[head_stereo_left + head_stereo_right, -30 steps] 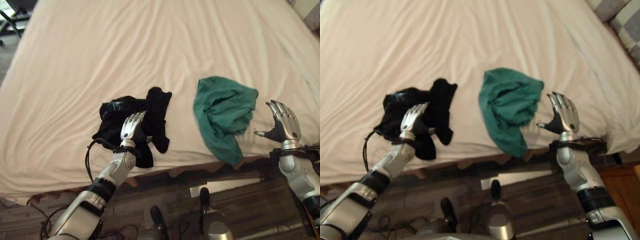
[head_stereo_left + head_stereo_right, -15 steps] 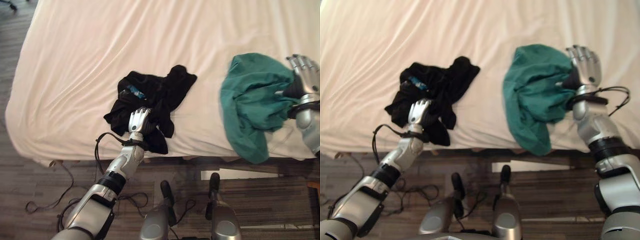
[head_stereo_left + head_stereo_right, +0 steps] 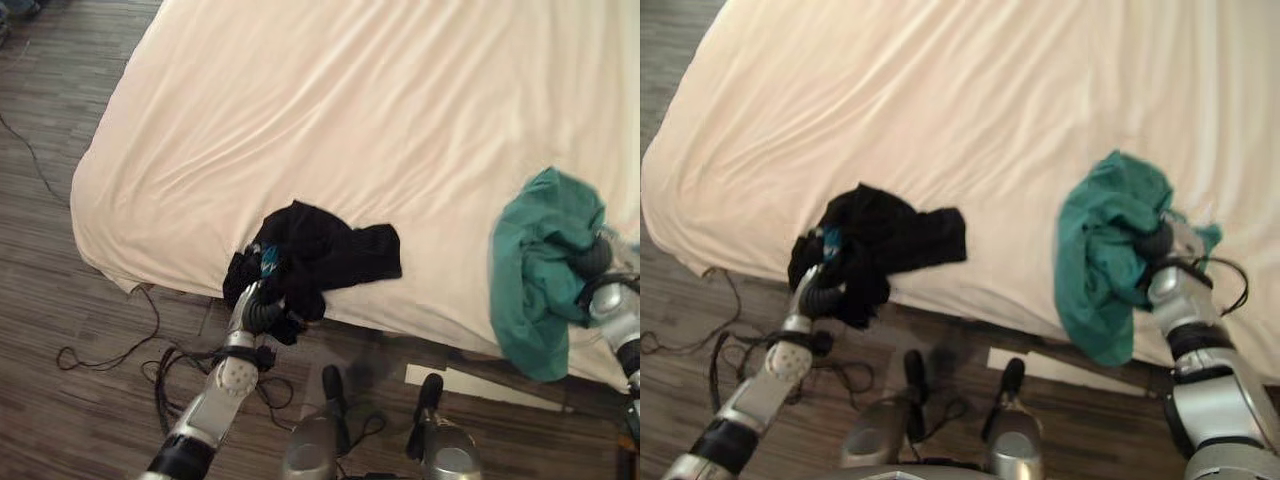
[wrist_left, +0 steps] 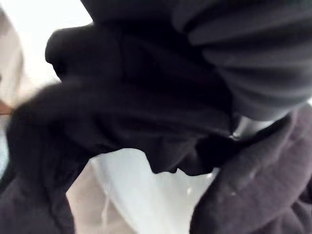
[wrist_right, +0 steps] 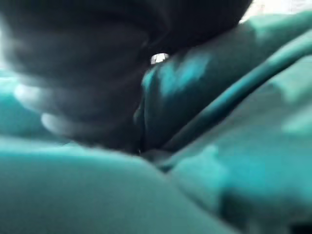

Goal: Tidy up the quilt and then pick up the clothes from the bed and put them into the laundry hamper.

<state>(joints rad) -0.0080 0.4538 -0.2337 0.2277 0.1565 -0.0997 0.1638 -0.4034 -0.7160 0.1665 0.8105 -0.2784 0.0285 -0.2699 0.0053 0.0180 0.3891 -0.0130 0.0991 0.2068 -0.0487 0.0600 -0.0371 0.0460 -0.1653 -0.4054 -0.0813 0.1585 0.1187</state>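
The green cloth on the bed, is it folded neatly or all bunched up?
Bunched up. The crumpled green cloth garment lies in a wrinkled heap at the cream-sheeted bed's near edge, its lower part drooping over it.

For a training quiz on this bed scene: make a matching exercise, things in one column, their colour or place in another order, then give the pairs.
Things:
1. quilt
2. garment at the left hand
3. garment at the right hand
4. floor

Descriptions:
A. teal green, hanging over the bed's near edge
B. dark wood planks
C. cream, spread over the bed
D. black, bunched at the bed's near edge

Pairs: 1-C, 2-D, 3-A, 4-B
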